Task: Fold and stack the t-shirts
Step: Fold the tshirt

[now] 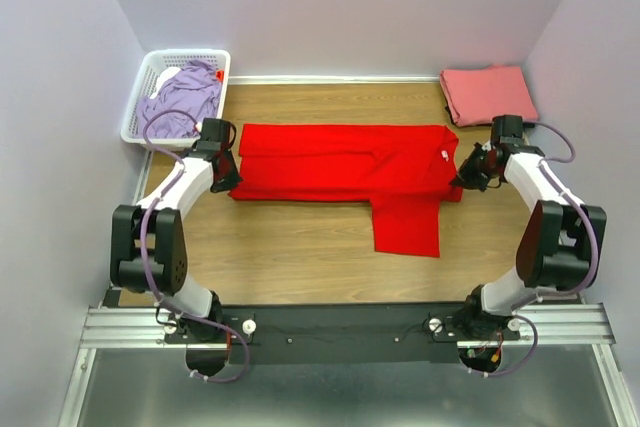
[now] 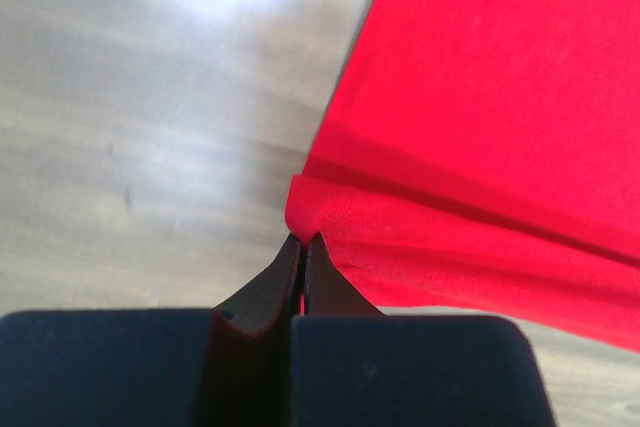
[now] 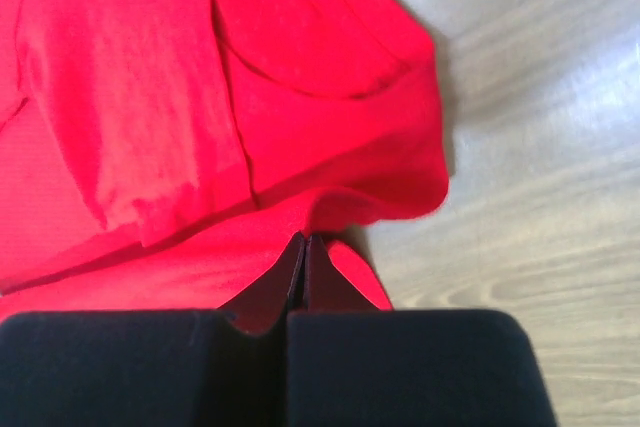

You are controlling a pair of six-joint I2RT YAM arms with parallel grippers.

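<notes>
The red t-shirt (image 1: 345, 169) lies partly folded lengthwise across the table's middle, one sleeve hanging toward the near edge, its white neck tag (image 1: 443, 155) at the right end. My left gripper (image 1: 226, 179) is shut on the shirt's left edge; the cloth (image 2: 480, 147) bunches at the fingertips. My right gripper (image 1: 465, 177) is shut on the shirt's right edge, near the collar (image 3: 300, 57). The salmon-pink t-shirt (image 1: 488, 93) lies folded at the back right. The lavender t-shirt (image 1: 182, 99) is crumpled in the basket.
The white lattice basket (image 1: 152, 69) stands at the back left corner. Walls close the table on three sides. Bare wood (image 1: 300, 252) lies between the red shirt and the arm bases.
</notes>
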